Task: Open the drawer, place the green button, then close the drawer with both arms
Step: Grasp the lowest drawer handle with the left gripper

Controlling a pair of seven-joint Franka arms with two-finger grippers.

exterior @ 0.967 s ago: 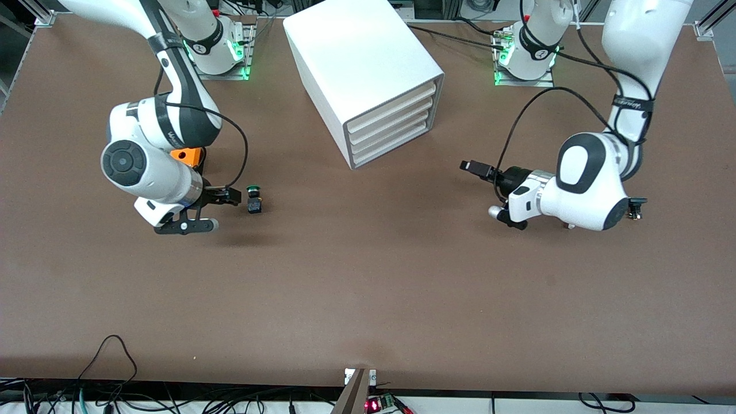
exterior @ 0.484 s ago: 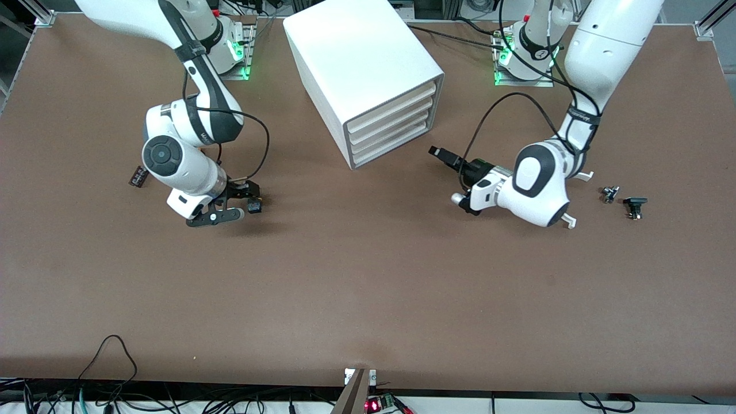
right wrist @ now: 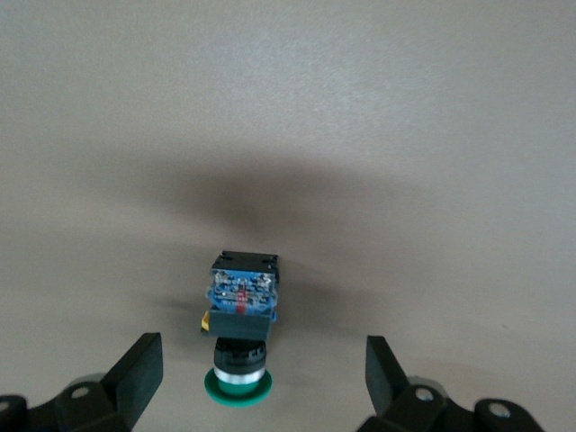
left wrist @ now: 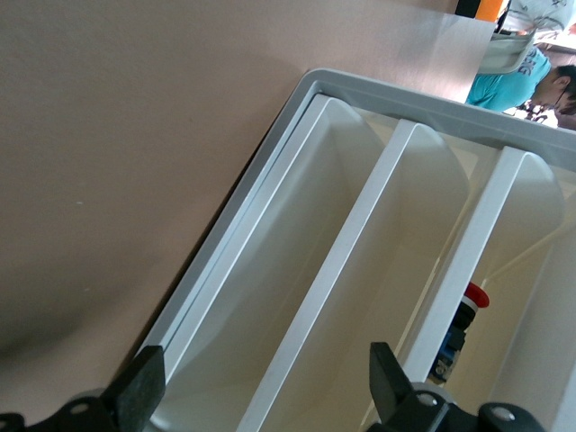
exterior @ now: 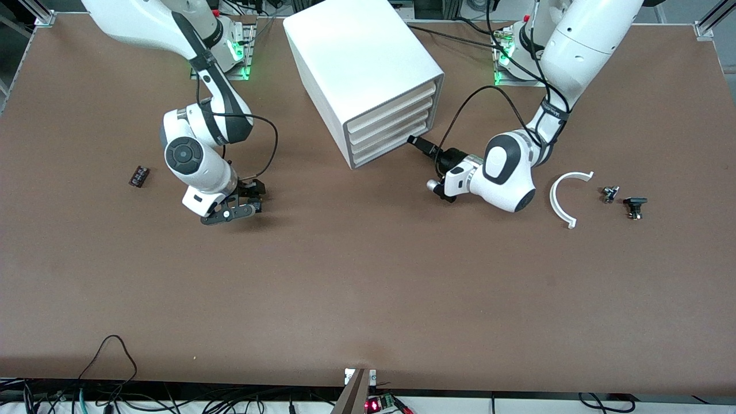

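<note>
a: where was the button (right wrist: 239,328) at that moment?

b: lying on its side on the brown tabletop (exterior: 368,287), toward the right arm's end and nearer the front camera than the cabinet (exterior: 362,75). the right gripper (exterior: 244,198) hung low right over it, fingers spread wide with nothing between them. the wrist view put the green cap and blocky body midway between the two fingertips, so i'd judge it was lined up for a pinch across the body.

a: and the other arm?

b: the left gripper (exterior: 415,141) was at the cabinet's front, down by the lowest drawer (exterior: 390,148), also wide and empty. its camera looked straight along the cream drawer fronts. the drawer looked shut from above, so opening it was not yet done. i'd guess it sat low there to catch that bottom lip, not one of the three higher up.

a: so one arm per job?

b: that's how it read: one to pull, one to carry.

a: anything else about?

b: a small dark block (exterior: 138,175) lay toward the right arm's end. near the left arm's end lay a white curved piece (exterior: 560,198) and two tiny dark parts (exterior: 624,198). the surface was matte brown, flat and mostly bare. cables (exterior: 115,397) trailed along the edge nearest the front camera, and green lights glowed at both arm bases.
</note>
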